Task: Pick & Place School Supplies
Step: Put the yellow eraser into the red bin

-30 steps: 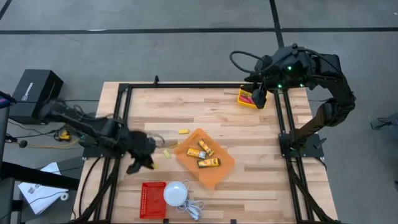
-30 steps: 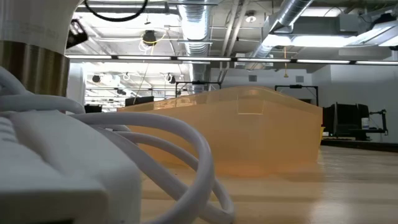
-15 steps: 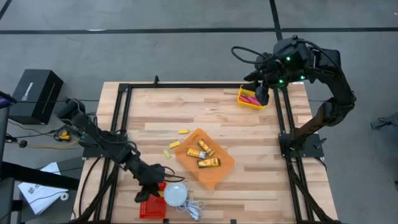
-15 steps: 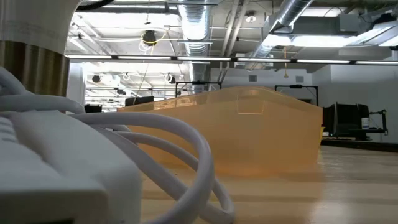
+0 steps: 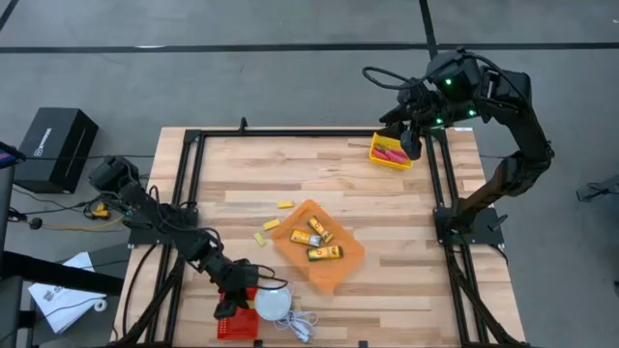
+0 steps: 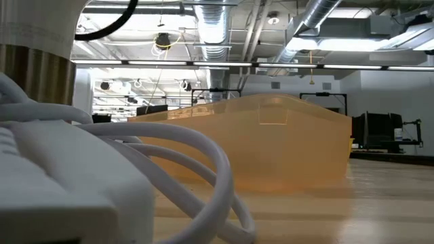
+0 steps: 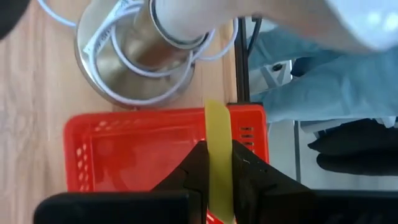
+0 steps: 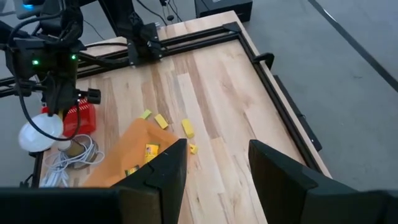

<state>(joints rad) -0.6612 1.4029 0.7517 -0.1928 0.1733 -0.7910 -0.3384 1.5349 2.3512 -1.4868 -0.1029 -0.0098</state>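
Note:
My left gripper (image 5: 230, 307) (image 7: 219, 154) hangs over the red bin (image 5: 235, 311) (image 7: 124, 155) at the table's near edge, shut on a small yellow block (image 7: 217, 124). Several more yellow blocks (image 5: 271, 224) lie flat on the wood left of the orange tray (image 5: 334, 271). Three orange-yellow packets (image 5: 314, 237) lie in that tray. My right gripper (image 5: 410, 143) (image 8: 214, 165) is open, above the right edge of the yellow bin (image 5: 384, 158) at the far right corner. Red-pink pieces (image 5: 390, 151) lie in that bin. My left gripper pinches the yellow block between its two fingers (image 7: 200, 163), which come from above, pointing down. One end of the block (image 7: 217, 115) sticks out past the fingertips. The block is lifted clear, over the inside of the red bin.
A white round dome (image 5: 274, 301) (image 7: 149, 56) with a coiled cord (image 5: 302, 324) (image 6: 169, 169) sits right beside the red bin. A black frame (image 5: 193, 184) borders the table's left, far and right sides. Bare wood lies between the tray and the yellow bin.
My left gripper has swung from beside the loose yellow blocks left of the tray toward the table's near edge, and now hangs over the red bin. My right gripper has stayed nearly in place over the yellow bin.

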